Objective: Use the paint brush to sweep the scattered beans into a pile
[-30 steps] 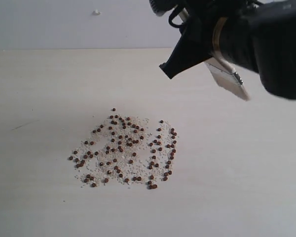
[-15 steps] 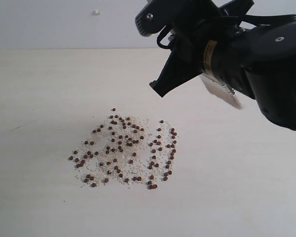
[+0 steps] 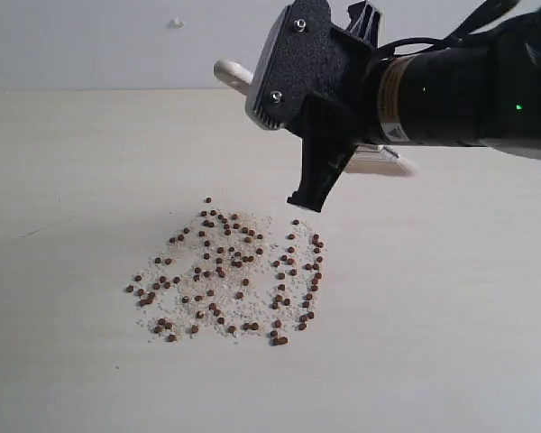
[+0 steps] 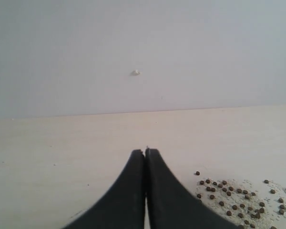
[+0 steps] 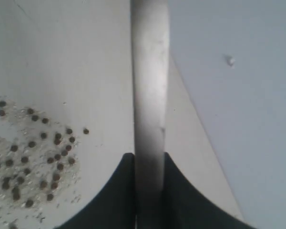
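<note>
The right jaws are closed on the paint brush (image 5: pixel 149 86), with nothing else between them. Its pale wooden handle runs straight out through the narrow gap and both jaws press its sides. In the exterior view the brush lies roughly level in the air. Its rounded handle end (image 3: pixel 230 72) pokes out on the left of the gripper housing and its off-white bristles (image 3: pixel 386 163) show on the right.

The right arm (image 3: pixel 460 90) reaches in from the right, nearly horizontal, above the bench (image 3: pixel 72 162). The jaw tips hang over the far edge of the beans (image 3: pixel 230 271).

The beans lie in a loose, spread patch on the bench, mixed with whitish grains. The bristles are well apart from them.

The left jaws are pressed fully together and hold nothing. They sit well above the bench, off to the left, well away from the bean patch.
</note>
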{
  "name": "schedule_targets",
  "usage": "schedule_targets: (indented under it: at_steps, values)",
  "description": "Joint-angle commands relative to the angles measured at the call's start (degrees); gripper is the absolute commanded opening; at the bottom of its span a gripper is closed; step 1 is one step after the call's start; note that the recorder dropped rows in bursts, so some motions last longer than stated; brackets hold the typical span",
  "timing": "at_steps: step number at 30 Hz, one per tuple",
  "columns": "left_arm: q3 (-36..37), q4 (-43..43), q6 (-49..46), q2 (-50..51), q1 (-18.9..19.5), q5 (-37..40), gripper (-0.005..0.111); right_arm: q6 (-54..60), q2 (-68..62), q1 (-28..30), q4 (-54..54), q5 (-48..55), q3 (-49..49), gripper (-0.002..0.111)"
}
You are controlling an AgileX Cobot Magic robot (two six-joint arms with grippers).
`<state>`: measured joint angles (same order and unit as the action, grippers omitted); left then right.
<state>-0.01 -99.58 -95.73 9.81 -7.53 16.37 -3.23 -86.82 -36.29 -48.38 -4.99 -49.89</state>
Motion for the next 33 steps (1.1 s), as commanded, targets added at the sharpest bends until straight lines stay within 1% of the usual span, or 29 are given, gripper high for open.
schedule_targets:
  at_steps: [1,2,3,4,6,8,11,13,15,18,21,26,33]
  values:
    - [0.0,-0.4,0.2,-0.5,0.2,0.3,0.0,45.4,-3.2,2.1,41.5,-12.7,3.5,0.0]
    - [0.0,-0.4,0.2,-0.5,0.2,0.3,0.0,51.7,-4.1,1.3,47.6,-21.9,5.9,0.0]
    - [0.0,-0.4,0.2,-0.5,0.2,0.3,0.0,56.5,-5.5,-0.1,61.1,-38.1,9.7,0.0]
    - [0.0,-0.4,0.2,-0.5,0.2,0.3,0.0,58.3,-6.4,-0.8,68.6,-45.7,11.0,0.0]
    - [0.0,-0.4,0.2,-0.5,0.2,0.3,0.0,60.9,-8.1,-1.7,78.7,-54.7,12.1,0.0]
    - [0.0,-0.4,0.2,-0.5,0.2,0.3,0.0,61.8,-10.3,-1.7,84.2,-59.0,12.8,0.0]
    - [0.0,-0.4,0.2,-0.5,0.2,0.3,0.0,60.9,-13.2,-1.7,87.4,-60.3,12.9,0.0]
    - [0.0,-0.4,0.2,-0.5,0.2,0.3,0.0,58.5,-15.8,-1.7,90.6,-62.5,12.9,0.0]
    - [0.0,-0.4,0.2,-0.5,0.2,0.3,0.0,56.6,-18.4,-2.1,91.4,-62.8,12.9,0.0]
    - [0.0,-0.4,0.2,-0.5,0.2,0.3,0.0,55.1,-21.3,-5.1,92.8,-62.8,12.9,0.0]
    - [0.0,-0.4,0.2,-0.5,0.2,0.3,0.0,51.0,-23.7,-8.2,95.0,-62.7,12.9,0.0]
    - [0.0,-0.4,0.2,-0.5,0.2,0.3,0.0,43.3,-24.9,-9.7,94.8,-57.0,12.8,0.0]
    - [0.0,-0.4,0.2,-0.5,0.2,0.3,0.0,33.9,-24.9,-9.7,91.1,-49.5,12.8,0.0]
